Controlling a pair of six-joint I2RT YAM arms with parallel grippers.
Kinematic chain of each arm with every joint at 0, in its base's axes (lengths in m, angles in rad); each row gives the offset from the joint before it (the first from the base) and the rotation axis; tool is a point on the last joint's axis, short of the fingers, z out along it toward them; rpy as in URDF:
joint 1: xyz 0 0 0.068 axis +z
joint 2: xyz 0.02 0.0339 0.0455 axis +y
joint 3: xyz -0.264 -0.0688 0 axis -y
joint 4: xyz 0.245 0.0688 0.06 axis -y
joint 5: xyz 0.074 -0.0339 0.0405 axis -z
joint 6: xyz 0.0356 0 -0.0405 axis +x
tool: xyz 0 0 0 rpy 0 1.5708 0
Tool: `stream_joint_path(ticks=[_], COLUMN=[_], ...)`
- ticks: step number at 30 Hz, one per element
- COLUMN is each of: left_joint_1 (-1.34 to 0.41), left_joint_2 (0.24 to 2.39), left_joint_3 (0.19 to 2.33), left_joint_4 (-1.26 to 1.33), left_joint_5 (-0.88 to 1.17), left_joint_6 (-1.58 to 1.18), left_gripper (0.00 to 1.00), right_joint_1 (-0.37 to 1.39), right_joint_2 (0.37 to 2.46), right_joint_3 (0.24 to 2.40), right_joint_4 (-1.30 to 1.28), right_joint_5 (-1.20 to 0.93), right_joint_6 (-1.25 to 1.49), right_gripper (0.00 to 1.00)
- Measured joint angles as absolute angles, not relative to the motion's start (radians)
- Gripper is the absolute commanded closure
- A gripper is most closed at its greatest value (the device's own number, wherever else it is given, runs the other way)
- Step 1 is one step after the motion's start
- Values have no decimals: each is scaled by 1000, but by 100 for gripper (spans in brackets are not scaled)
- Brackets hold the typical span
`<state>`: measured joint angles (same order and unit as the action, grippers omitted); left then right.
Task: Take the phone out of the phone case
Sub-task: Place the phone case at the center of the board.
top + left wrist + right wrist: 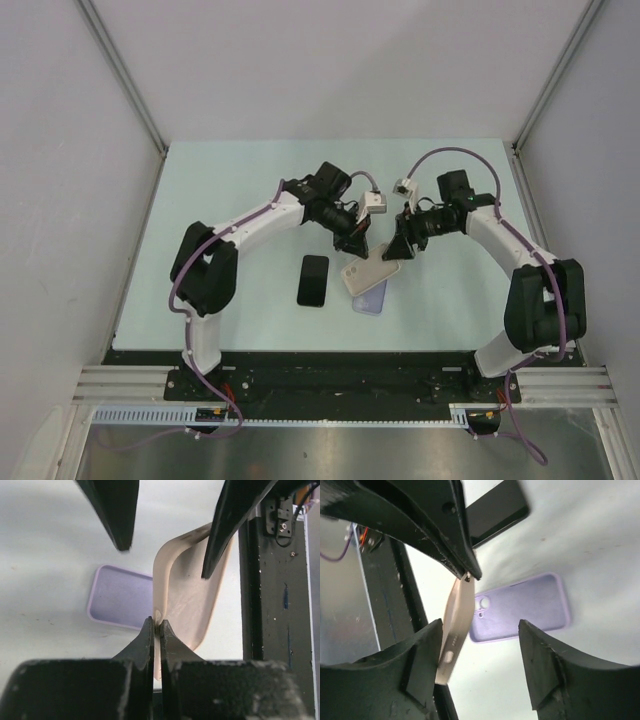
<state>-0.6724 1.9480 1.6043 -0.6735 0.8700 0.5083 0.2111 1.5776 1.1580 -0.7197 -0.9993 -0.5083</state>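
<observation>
A black phone [313, 280] [497, 510] lies flat on the table, left of both cases and apart from them. The beige phone case [368, 270] [190, 595] [457, 625] hangs tilted above the table and looks thin and hollow. My left gripper [352, 243] [156, 625] is shut on the case's rim at one end. My right gripper [400, 250] [480, 625] stands open around the case's other end, whose edge rests against one of its fingers [427, 650]. In the left wrist view the right gripper's fingers [225, 530] straddle the case's far end.
A purple phone case [370, 297] [120, 597] [525, 607] lies open side up on the table below the beige one. The black base rail [340, 365] runs along the table's near edge. Walls enclose the table on the left, right and back.
</observation>
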Motion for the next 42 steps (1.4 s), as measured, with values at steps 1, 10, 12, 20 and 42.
stream_joint_path(ticks=[1, 10, 12, 20, 42], left_joint_1=[-672, -639, -621, -541, -501], left_joint_2=[1959, 2125, 2186, 2391, 2574], left_joint_3=[1615, 1884, 1982, 2194, 2285], left_joint_4=[-676, -689, -682, -594, -337], left_joint_5=[863, 775, 743, 558, 331], left_joint_6=[500, 323, 254, -37, -512], left_gripper=[100, 100, 100, 100, 92], right_joint_1=[189, 0, -14, -17, 185], right_joint_2=[1566, 1499, 1495, 1505, 1697], right_joint_3=[1158, 1162, 1162, 1162, 1162], right_joint_4=[-705, -563, -540, -476, -240], right_joint_5=[-994, -915, -892, -792, -500], right_joint_6=[-491, -329, -302, -237, -217], right_gripper=[27, 19, 19, 19, 20])
